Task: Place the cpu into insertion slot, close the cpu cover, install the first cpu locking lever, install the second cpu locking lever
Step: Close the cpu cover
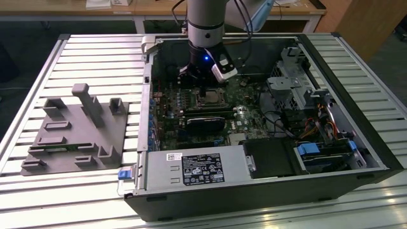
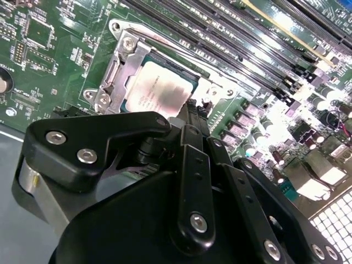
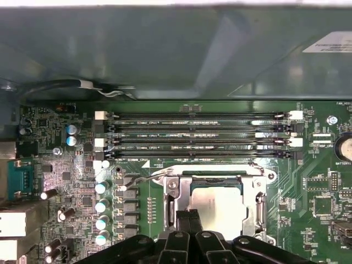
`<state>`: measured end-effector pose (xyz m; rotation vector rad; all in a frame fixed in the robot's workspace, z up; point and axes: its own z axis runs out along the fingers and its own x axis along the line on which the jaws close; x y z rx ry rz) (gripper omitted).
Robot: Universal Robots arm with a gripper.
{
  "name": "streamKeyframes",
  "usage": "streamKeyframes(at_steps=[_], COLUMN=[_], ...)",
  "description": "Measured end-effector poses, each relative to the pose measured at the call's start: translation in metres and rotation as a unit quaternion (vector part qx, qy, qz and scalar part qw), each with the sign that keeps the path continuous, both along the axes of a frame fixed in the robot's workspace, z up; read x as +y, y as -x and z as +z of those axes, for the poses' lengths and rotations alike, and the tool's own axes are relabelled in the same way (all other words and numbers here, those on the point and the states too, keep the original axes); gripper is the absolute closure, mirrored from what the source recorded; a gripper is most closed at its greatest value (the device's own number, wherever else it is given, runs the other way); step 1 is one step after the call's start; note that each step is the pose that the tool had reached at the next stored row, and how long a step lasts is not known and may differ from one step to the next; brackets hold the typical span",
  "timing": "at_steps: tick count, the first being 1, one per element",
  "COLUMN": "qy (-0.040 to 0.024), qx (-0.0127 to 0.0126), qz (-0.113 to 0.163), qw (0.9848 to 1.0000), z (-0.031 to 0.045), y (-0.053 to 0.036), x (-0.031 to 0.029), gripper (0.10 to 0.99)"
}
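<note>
Starting at the exterior view's left, a grey fixture plate (image 1: 76,131) with upright blocks lies on the slatted table (image 1: 95,52), just beside the open computer case (image 1: 267,191). A black-and-white label (image 1: 202,168) sits on the power supply at the case's near edge. In the first wrist view a white sticker (image 3: 327,44) shows on the case wall. The print on both is too small to make out.

Towards the middle, the insertion slot (image 1: 210,98) sits on the green motherboard (image 1: 248,119), near the four memory slots (image 3: 198,135). The cpu (image 3: 215,201) lies flat inside it, a dull silver-grey square with faint markings on top. The cpu cover (image 3: 258,206), a silvery frame, lies down around it, so the chip shows through its window. A thin wire lever (image 3: 144,178) juts out from one corner of the socket.

The arm (image 1: 205,24) comes down nearly upright into the case. The gripper (image 3: 190,219) hangs just over the socket's edge, its black fingers (image 2: 193,118) pressed together. At the exterior view's right stands the drive cage (image 1: 292,86).
</note>
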<state>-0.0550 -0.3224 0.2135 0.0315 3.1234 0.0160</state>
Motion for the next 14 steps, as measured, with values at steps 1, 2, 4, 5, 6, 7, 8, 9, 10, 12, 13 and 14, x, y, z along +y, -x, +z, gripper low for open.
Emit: streamKeyframes(at_steps=[1,2,4,5,6,7,8,9,10,12,13,14], qy=[0.0000,0.0000,-0.0001,-0.0001,0.0000,0.0000,-0.0001,-0.0001,-0.0001,0.0000,-0.0001,-0.0001], qx=[0.0000,0.0000,0.0000,0.0001,0.0001,0.0001,0.0000,0.0000,0.0000,0.0001,0.0000,0.0000], qz=[0.000,0.000,0.000,0.000,0.000,0.000,0.000,0.000,0.000,0.000,0.000,0.000], qw=[1.0000,1.0000,1.0000,1.0000,1.0000,1.0000,1.0000,1.0000,1.0000,1.0000,1.0000,1.0000], z=[0.0000,0.0000,-0.0001,0.0000,0.0000,0.0000,0.0000,-0.0001,-0.0001,0.0000,-0.0001,-0.0001], y=[-0.0014,-0.0035,-0.0077,-0.0096,-0.0114,-0.0130,-0.0143,-0.0155,-0.0166,-0.0187,-0.0197,-0.0207], x=[0.0000,0.0000,0.0000,0.0000,0.0000,0.0000,0.0000,0.0000,0.0000,0.0000,0.0000,0.0000], gripper=[0.980,0.980,0.980,0.980,0.980,0.980,0.980,0.980,0.980,0.980,0.980,0.980])
